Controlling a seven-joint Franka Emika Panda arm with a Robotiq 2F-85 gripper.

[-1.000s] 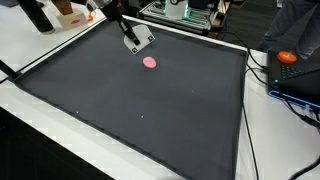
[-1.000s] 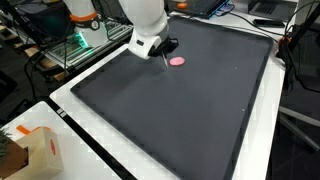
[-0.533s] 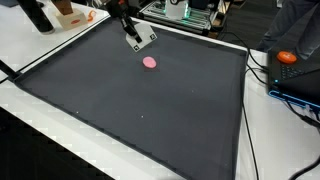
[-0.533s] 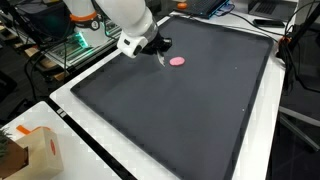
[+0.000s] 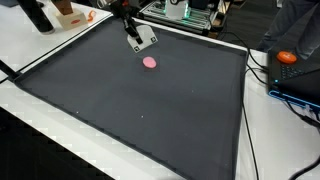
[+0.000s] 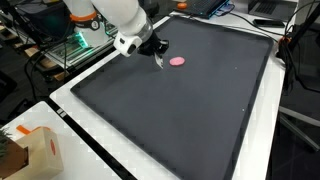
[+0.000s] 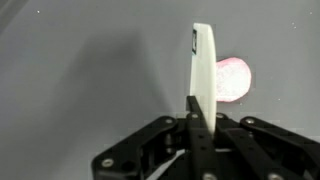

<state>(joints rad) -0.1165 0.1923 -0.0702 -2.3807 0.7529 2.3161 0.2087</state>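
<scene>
Just beside the pink disc (image 5: pixel 149 62), over the far part of the black mat (image 5: pixel 150 115), the arm leans down from the mat's back edge with its wrist tilted. The claw (image 5: pixel 134 38) points down toward the mat. It is clenched on a thin white plate (image 5: pixel 145 40), with the black fingers (image 7: pixel 196 110) pinching the plate's near end. In the wrist view the plate (image 7: pixel 203 60) shows edge-on, as a narrow, stiff, smooth strip. The disc (image 7: pixel 234 78) lies flat on the mat just past the plate. It is small, round and matte. The mat is dark and finely textured, and it lies on a white table (image 5: pixel 30 50).
</scene>
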